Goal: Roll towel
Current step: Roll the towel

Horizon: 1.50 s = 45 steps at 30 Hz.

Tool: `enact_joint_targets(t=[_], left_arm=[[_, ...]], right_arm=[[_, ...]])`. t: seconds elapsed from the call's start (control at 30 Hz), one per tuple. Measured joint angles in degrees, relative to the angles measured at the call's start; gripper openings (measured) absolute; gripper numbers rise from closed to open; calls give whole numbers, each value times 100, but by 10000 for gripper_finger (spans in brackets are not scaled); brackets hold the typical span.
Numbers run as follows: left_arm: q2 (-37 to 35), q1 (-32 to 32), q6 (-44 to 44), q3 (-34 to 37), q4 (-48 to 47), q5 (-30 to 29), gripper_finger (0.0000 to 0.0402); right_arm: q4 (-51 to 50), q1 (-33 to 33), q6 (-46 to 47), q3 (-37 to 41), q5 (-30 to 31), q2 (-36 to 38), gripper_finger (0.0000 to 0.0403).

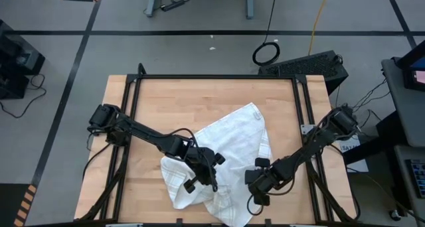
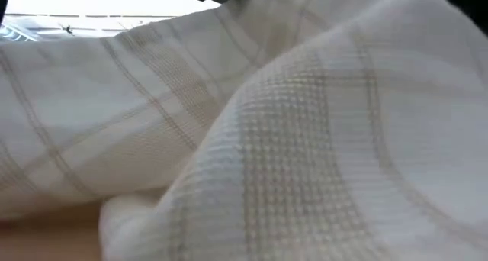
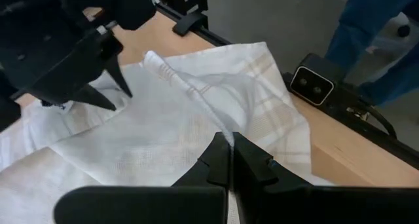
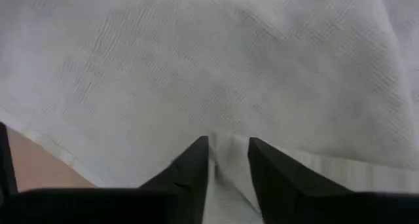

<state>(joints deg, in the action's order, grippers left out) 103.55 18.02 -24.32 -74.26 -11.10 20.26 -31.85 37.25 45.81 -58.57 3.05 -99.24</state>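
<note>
The white towel point(image 1: 232, 144) with thin grey check lines lies rumpled on the wooden table point(image 1: 153, 107). One corner point(image 1: 255, 107) points toward the far edge, and its near part point(image 1: 226, 214) reaches the near edge. It fills the low view point(image 2: 290, 139). My left gripper point(image 1: 201, 180) is shut on the towel left of its middle. My right gripper point(image 1: 257, 186) stands at its right near side, fingers closing on cloth, and also shows in the left wrist view point(image 3: 98, 73). My left gripper pinches a raised fold of the towel point(image 3: 226, 133) between its two fingers, coming slantwise from the table's left and pointing down. A ridge of cloth point(image 3: 183, 86) runs away from the fingertips; the rest lies on the table. My right gripper is closing on a narrow fold of the towel point(image 4: 228, 149) between its two fingers point(image 4: 196, 162), from above and pointing steeply down. One layer or several, I cannot tell. The cloth around the fold lies spread on the table.
Black frame rails point(image 1: 133, 121) run along the table's left and right sides. A small black camera point(image 3: 313, 86) sits at the table's edge beside the towel. A person in blue point(image 3: 373, 27) stands beyond it. A keyboard point(image 1: 305, 64) lies beyond the table's right side, toward the near end.
</note>
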Motion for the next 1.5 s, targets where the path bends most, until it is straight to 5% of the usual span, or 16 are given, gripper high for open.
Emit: enact_joint_targets(t=[0.17,0.3,0.53,0.67,1.07,1.37,1.5], left_arm=[[0,-10,-4,0,23,-273,7],[0,-15,-7,0,50,-451,7],[238,-95,-29,-4,699,-938,7],[414,-204,-22,-2,1006,-960,7],[763,-610,-19,3,862,-870,7],[1072,-761,2,9,819,-748,11],[986,-778,368,2,892,-647,50]], right_arm=[[-231,-33,225,0,-44,73,13],[-140,-71,1072,0,264,536,6],[1333,262,2896,-4,3225,1001,2],[1638,333,3387,-7,4126,705,2],[266,829,5772,-2,4604,146,1],[613,908,5751,-3,4937,147,0],[672,958,5693,-2,4935,146,0]])
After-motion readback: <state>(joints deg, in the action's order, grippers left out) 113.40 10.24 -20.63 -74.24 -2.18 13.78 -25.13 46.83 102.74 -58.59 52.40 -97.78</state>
